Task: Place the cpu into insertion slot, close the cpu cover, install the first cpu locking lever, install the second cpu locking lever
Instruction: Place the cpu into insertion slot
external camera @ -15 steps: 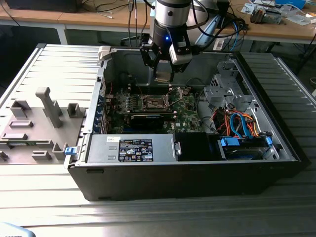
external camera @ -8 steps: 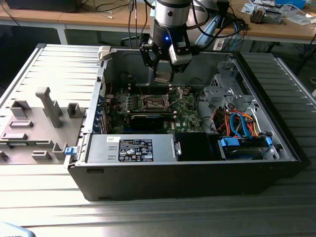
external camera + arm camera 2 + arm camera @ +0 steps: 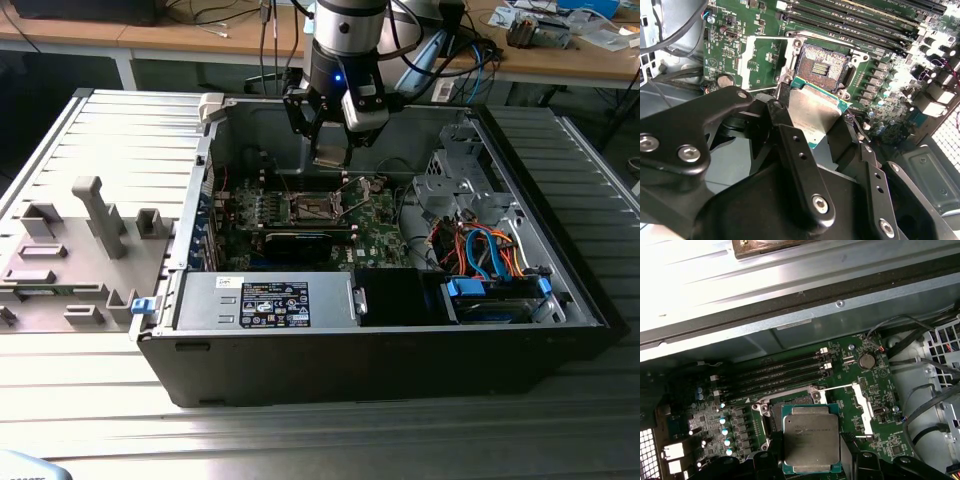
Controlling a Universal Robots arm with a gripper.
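My gripper (image 3: 328,150) hangs inside the open computer case, shut on the cpu (image 3: 328,157). In both wrist views the cpu (image 3: 816,116) (image 3: 810,437) is a flat silvery square with a green edge, pinched between two black fingers (image 3: 785,125). It is held in the air above the insertion slot (image 3: 822,62) (image 3: 771,416), whose dark centre lies bare on the green motherboard (image 3: 385,225). The cpu cover (image 3: 862,410) stands swung open beside the slot. In the exterior view thin wire levers (image 3: 350,185) stick up near the slot (image 3: 313,207).
Long black memory slots (image 3: 780,372) run beside the socket. A grey power supply (image 3: 265,300) lies along the case front, and a drive cage with orange and blue cables (image 3: 490,260) fills the exterior view's right. A grey parts fixture (image 3: 80,240) stands outside, on that view's left.
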